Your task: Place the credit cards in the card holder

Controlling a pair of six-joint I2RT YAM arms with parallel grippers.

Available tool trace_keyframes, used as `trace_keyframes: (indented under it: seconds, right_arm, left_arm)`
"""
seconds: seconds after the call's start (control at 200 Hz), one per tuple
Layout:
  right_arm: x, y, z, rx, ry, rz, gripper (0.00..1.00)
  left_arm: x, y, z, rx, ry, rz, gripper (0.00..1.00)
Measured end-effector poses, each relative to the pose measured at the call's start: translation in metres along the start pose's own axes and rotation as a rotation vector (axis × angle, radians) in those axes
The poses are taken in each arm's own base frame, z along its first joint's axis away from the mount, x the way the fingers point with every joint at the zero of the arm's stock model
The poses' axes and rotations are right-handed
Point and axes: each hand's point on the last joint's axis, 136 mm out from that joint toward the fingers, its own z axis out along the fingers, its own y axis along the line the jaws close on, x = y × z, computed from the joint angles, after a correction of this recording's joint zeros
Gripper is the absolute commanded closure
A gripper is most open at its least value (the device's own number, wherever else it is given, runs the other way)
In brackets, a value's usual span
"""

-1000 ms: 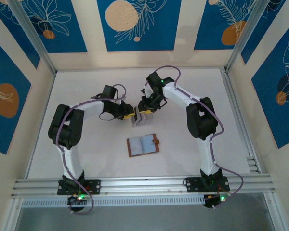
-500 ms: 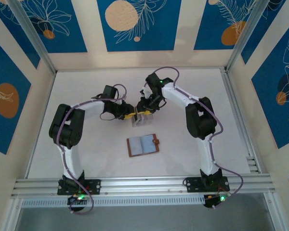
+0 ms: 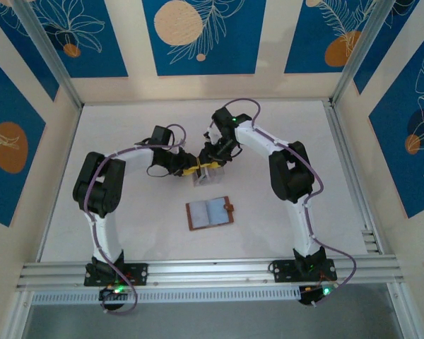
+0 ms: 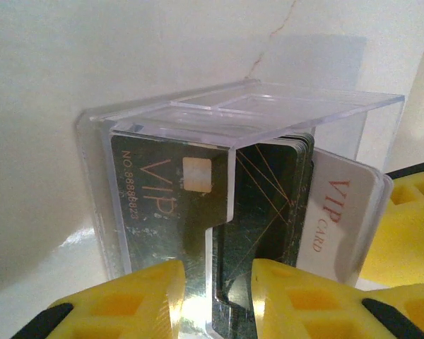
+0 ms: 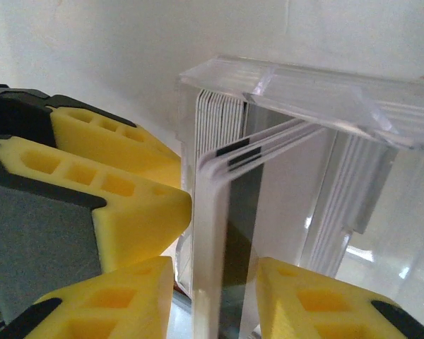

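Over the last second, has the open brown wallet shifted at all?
No. The brown wallet keeps the same spot and angle relative to the metal rail at the near edge.

Credit cards (image 4: 162, 205) are standing on edge, packed in clear case (image 4: 268, 113): mostly dark with "VIP" lettering, one white. Card holder (image 3: 210, 212) is lying open and flat on desk (image 3: 127, 127), apart from the case. It is brown, with bluish-grey pockets facing up.

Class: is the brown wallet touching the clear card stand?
Apart. The top view shows bare table between the brown wallet and the clear card stand.
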Motion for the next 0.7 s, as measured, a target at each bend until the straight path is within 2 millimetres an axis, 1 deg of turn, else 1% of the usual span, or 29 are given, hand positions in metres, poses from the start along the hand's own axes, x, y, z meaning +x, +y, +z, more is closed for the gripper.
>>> trace_keyframes:
  seconds: [0.305,0.535,0.7]
  right_arm:
    - [-0.001,0.011,-0.009,-0.031,-0.015,-0.016,0.63]
    - [-0.001,0.01,-0.01,-0.03,-0.016,-0.015,0.68]
    - [-0.001,0.008,-0.009,-0.018,-0.016,-0.012,0.75]
  left_arm:
    - [0.0,0.0,0.0,0.002,0.0,0.001,0.69]
    - [0.0,0.0,0.001,0.004,0.002,0.001,0.69]
    - [0.0,0.0,0.001,0.003,0.002,0.001,0.69]
